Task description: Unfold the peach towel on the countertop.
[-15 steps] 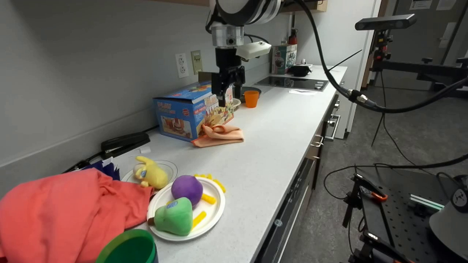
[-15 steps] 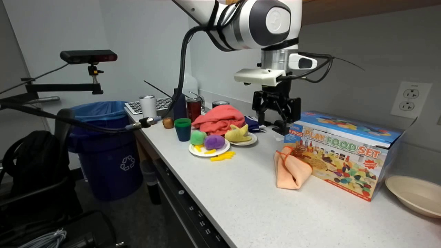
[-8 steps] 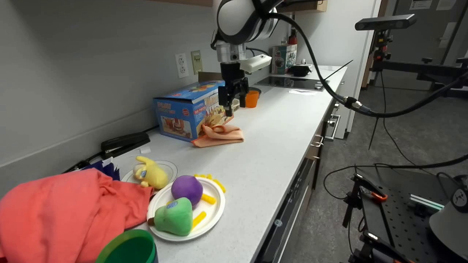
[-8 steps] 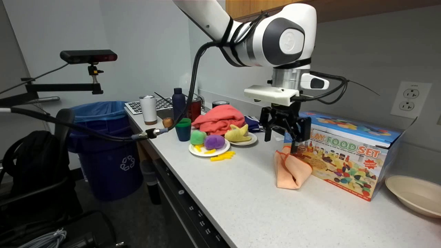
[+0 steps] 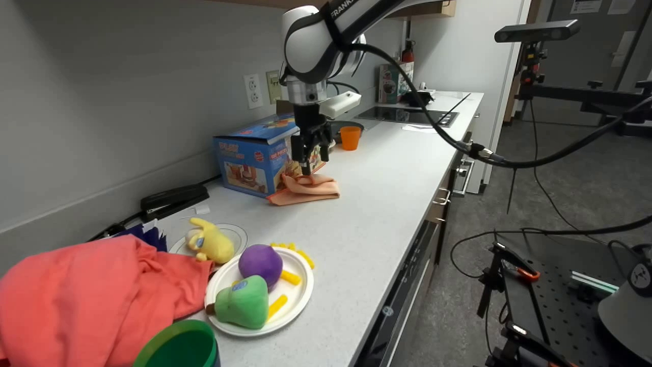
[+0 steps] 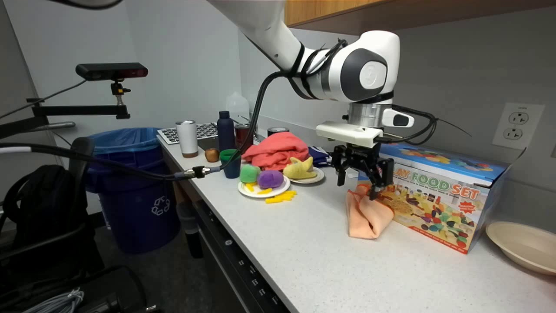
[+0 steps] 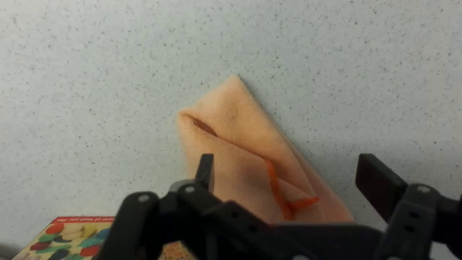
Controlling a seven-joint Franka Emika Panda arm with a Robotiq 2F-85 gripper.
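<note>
The peach towel (image 7: 242, 159), folded on the worktop (image 7: 108, 108) at the wrist view's lower centre, looks light and limp, best pinched at its orange hem (image 7: 276, 189) by the wide-parted, empty fingers (image 7: 377, 184).

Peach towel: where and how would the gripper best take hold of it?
Probably by the orange hem on its top layer: the peach towel lies folded, and that edge shows uppermost and looks loose enough to pinch. Coming down from above seems best, since the blue box stands right beside the towel and the open gripper points down over the folds.
</note>
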